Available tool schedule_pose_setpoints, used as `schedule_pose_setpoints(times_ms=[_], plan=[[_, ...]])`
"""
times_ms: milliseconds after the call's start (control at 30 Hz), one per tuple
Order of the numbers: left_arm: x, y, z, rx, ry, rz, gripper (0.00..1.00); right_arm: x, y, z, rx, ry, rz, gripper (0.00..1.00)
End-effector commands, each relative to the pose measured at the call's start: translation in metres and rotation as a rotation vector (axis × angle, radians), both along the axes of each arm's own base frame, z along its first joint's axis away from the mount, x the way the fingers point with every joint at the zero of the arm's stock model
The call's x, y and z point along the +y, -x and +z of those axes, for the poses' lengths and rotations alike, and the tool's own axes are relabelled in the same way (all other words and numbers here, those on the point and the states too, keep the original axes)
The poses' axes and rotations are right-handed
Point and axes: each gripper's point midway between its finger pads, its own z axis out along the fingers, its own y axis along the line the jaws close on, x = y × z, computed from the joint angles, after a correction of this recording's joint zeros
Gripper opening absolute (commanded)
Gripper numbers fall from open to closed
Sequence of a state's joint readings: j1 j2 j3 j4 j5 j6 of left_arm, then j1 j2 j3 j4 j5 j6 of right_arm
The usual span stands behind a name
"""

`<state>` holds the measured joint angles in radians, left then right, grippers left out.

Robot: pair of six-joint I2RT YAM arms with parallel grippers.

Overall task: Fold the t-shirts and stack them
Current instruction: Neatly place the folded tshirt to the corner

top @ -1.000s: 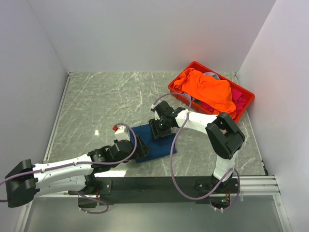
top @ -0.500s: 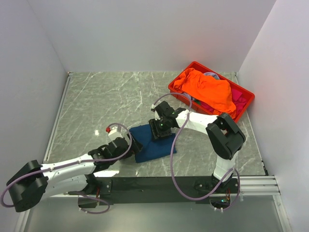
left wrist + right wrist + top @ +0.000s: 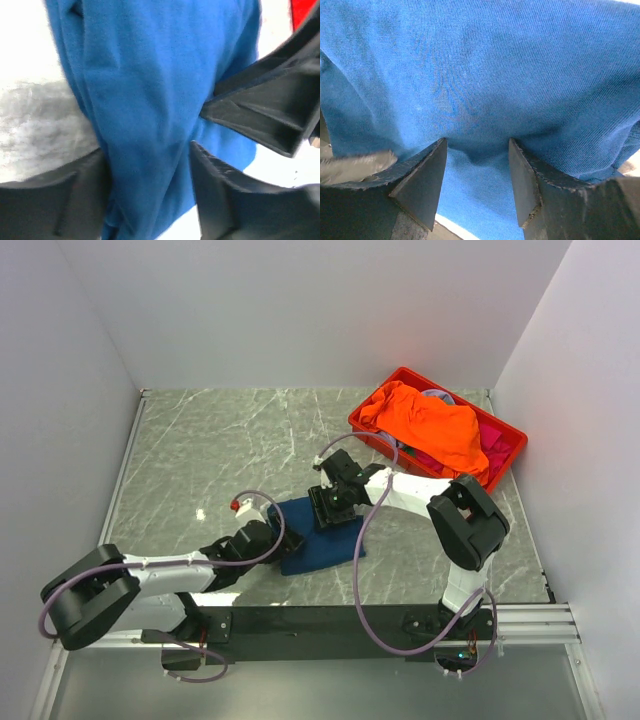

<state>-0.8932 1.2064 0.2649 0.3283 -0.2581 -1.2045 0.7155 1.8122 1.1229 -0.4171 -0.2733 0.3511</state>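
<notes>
A folded navy-blue t-shirt (image 3: pixel 325 545) lies on the marble table in front of the arms. My left gripper (image 3: pixel 272 538) comes in low from the left onto the shirt's left edge. In the left wrist view a thick fold of the blue cloth (image 3: pixel 150 75) fills the gap of the left gripper (image 3: pixel 147 150) and touches both fingers. My right gripper (image 3: pixel 330 512) points down on the shirt's far edge. Its jaws (image 3: pixel 477 145) stand apart, tips pressed into the cloth (image 3: pixel 480 65), which puckers slightly between them. An orange t-shirt (image 3: pixel 430 425) and pink t-shirts (image 3: pixel 495 440) lie in the crate.
The red plastic crate (image 3: pixel 410 373) stands at the back right, close to the right wall. White walls enclose the table on three sides. A black rail with the arm bases runs along the near edge. Purple cables loop off both arms.
The left arm's rear link has swung in toward the table. Its gripper has moved slightly right onto the shirt's left edge and its jaws have narrowed onto the cloth. The right arm has not moved.
</notes>
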Motion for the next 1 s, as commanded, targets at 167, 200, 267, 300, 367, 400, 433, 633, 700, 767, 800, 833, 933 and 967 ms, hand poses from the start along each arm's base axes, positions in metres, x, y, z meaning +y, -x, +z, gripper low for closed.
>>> schedule_pose_setpoints(times_ms=[167,200,267,300,367,400,433,633,700,767,800,833,933,967], plan=[[0.028,0.001,-0.036,0.090,-0.212,0.009,0.01,-0.015,0.001,-0.016,-0.016,0.057,-0.020,0.60],[0.029,-0.008,-0.031,0.082,-0.212,0.022,0.01,-0.016,-0.001,-0.014,-0.026,0.059,-0.024,0.60],[0.038,-0.020,-0.030,0.075,-0.249,0.036,0.01,-0.016,-0.004,-0.003,-0.050,0.049,-0.034,0.60],[0.036,-0.031,-0.021,0.059,-0.249,0.041,0.01,-0.017,-0.006,0.001,-0.059,0.050,-0.040,0.61],[0.045,-0.041,-0.018,0.051,-0.309,0.038,0.01,-0.017,-0.015,0.019,-0.106,0.038,-0.063,0.62],[0.045,-0.057,-0.006,0.027,-0.303,0.053,0.01,-0.021,-0.020,0.026,-0.128,0.048,-0.080,0.64],[0.047,-0.065,-0.001,0.015,-0.313,0.052,0.01,-0.022,-0.023,0.038,-0.157,0.041,-0.094,0.65],[0.068,-0.126,0.020,-0.030,-0.394,0.029,0.01,-0.052,-0.049,0.096,-0.312,0.047,-0.236,0.73],[0.081,-0.152,0.013,-0.003,-0.420,0.033,0.01,-0.057,-0.053,0.112,-0.345,0.019,-0.257,0.74],[0.090,-0.167,-0.006,0.024,-0.483,0.001,0.00,-0.067,-0.059,0.133,-0.392,-0.011,-0.288,0.74],[0.095,-0.185,0.002,-0.001,-0.495,0.015,0.00,-0.070,-0.061,0.140,-0.408,-0.024,-0.298,0.74],[0.101,-0.189,-0.004,0.020,-0.532,0.012,0.00,-0.073,-0.060,0.153,-0.436,-0.047,-0.301,0.74],[0.121,-0.222,-0.004,0.012,-0.604,0.014,0.00,-0.085,-0.063,0.175,-0.491,-0.090,-0.325,0.75],[0.127,-0.240,0.001,0.006,-0.585,0.004,0.00,-0.087,-0.064,0.182,-0.502,-0.120,-0.327,0.77]])
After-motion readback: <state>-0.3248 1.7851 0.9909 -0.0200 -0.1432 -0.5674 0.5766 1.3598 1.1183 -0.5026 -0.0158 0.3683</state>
